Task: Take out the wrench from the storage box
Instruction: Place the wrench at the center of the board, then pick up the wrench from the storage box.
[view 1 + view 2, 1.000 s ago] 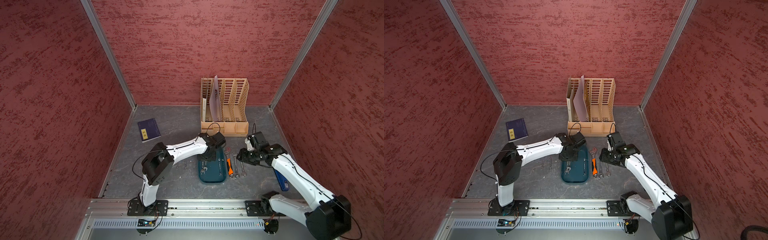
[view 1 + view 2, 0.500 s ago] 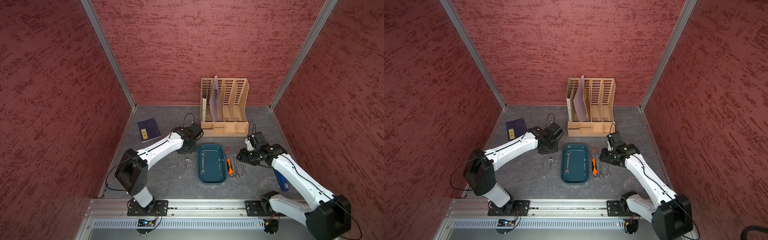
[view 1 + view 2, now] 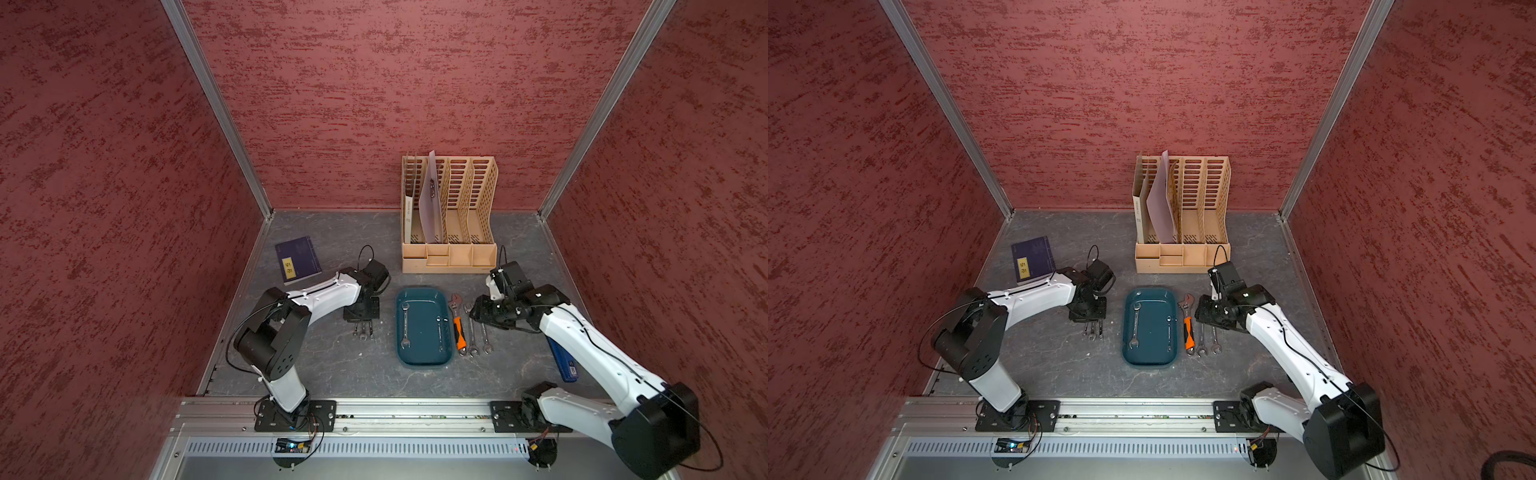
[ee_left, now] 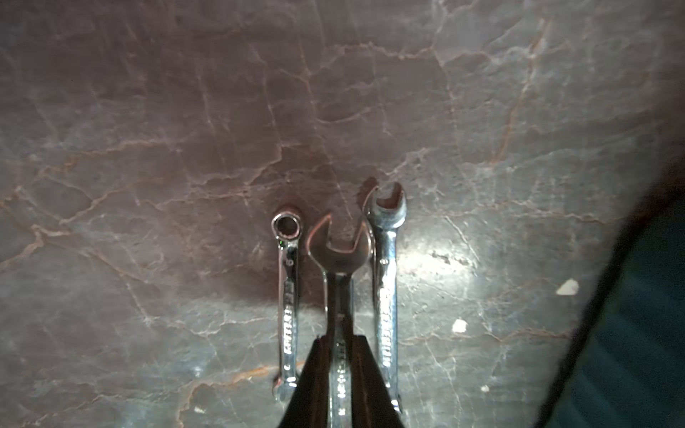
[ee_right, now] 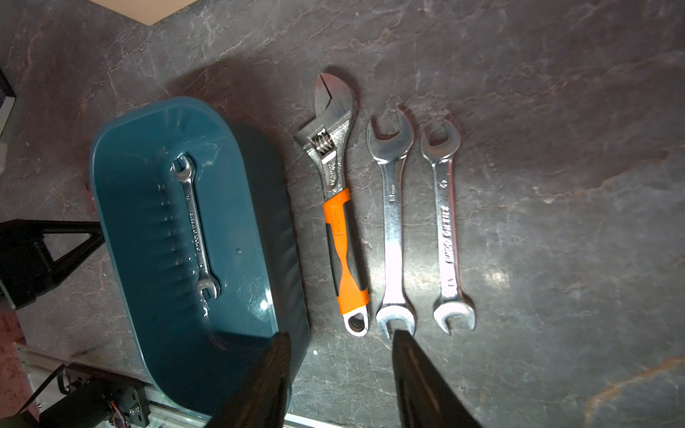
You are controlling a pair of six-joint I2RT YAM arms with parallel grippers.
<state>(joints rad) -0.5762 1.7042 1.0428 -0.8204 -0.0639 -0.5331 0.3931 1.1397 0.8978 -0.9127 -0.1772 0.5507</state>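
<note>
Two wrenches lie inside the storage box [image 3: 422,349]: a long wrench [image 3: 405,326] along its left side and a short wrench [image 3: 439,332] near its right wall. The box sits flat on the table [image 3: 332,374], in front of the tan file organizer [image 3: 449,208].

Left gripper [image 4: 339,337]: fingers [image 4: 315,370] clamped on the shank of a third one, the held wrench [image 4: 339,255], with its open-end head pointing away from the wrist. It is outside the box, off its left side and clear of the rim. It lines up between two small ones lying on the table, a ring-end wrench [image 4: 287,296] and a small open-end wrench [image 4: 387,296], all three parallel. The held one looks nearer the lens than its neighbours. Can't tell if it touches the table.

Right gripper [image 5: 341,333]: fingers [image 5: 267,381] apart, nothing between them, hovering over the row on the table right of the box. That row is an orange-handled adjustable wrench [image 5: 339,207] just beside the box wall, then a larger double-ended wrench [image 5: 393,222], then a smaller double-ended wrench [image 5: 448,222], all side by side.

A blue bar-shaped item [image 3: 561,361] lies partly under the right arm. A purple notebook [image 3: 297,259] sits at the back left, well apart from the tools.
</note>
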